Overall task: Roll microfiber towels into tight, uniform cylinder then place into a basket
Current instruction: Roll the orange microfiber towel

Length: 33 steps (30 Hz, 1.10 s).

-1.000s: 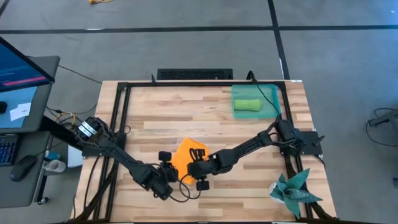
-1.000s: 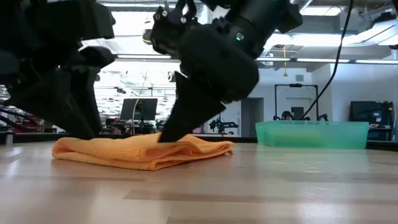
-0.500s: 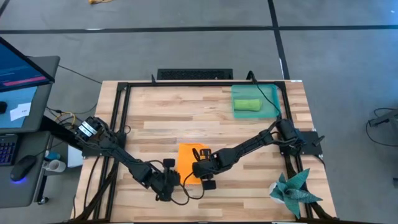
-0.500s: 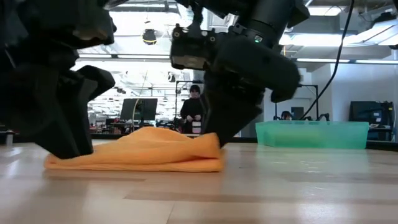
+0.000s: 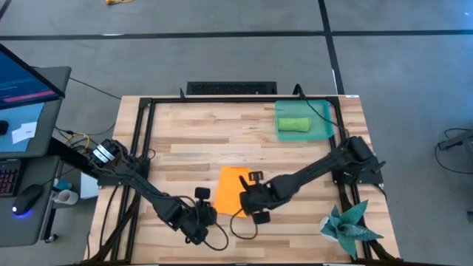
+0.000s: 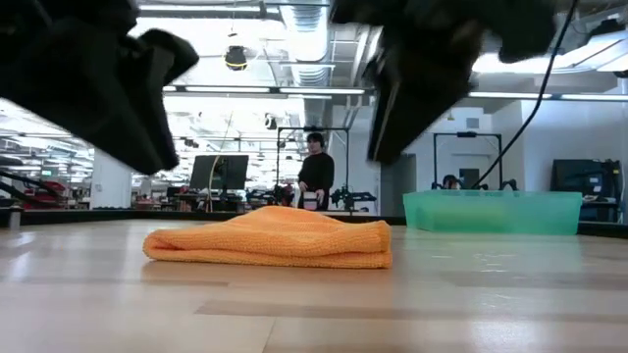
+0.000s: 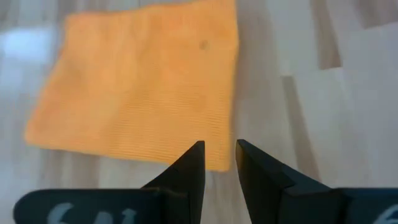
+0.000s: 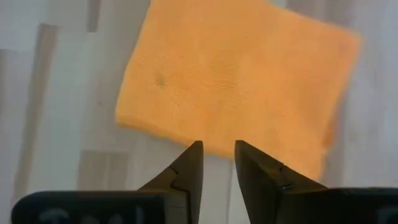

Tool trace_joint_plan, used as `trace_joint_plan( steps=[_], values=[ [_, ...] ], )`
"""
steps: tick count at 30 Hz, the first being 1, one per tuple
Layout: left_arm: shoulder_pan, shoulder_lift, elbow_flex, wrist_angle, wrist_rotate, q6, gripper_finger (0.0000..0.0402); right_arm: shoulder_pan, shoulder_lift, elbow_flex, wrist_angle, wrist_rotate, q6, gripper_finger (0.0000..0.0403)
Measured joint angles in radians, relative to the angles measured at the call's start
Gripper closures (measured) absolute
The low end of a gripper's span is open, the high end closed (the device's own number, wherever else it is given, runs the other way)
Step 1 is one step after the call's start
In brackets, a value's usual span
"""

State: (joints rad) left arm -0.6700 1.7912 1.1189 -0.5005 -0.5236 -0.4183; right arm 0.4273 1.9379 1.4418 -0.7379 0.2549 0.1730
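Now both end effectors, left [image 7: 219, 155] and right [image 8: 217, 155], have lifted off the folded orange towel [image 5: 230, 189], narrowly parted, empty.

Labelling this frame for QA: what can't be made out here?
- Folded orange microfiber towel, high view: its right edge is covered by the right claw, so contact there is unclear.
- Rolled lime green towel, low view: not distinguishable through the cloudy wall of the translucent teal plastic tray.
- Left claw, low view: tips cut off by the top edge.
- Dark teal spiky cloth, high view: partly cut off by the bottom edge.
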Motion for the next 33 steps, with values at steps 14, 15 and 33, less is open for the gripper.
trace_joint_plan(
  steps=[14, 15, 33],
  values=[
    [0.056, 0.011, 0.003, 0.074, -0.081, 0.142, 0.0317, 0.31, -0.206, -0.231, -0.012, 0.416, 0.381, 0.0287],
    [0.075, 0.011, 0.003, 0.074, -0.092, 0.143, 0.0317, 0.325, -0.208, -0.248, -0.006, 0.428, 0.416, 0.0287],
    [0.382, 0.011, -0.1, 0.164, 0.256, 0.24, 0.0317, 0.355, -0.199, -0.328, 0.089, 0.468, 0.484, 0.0287]
  ],
)
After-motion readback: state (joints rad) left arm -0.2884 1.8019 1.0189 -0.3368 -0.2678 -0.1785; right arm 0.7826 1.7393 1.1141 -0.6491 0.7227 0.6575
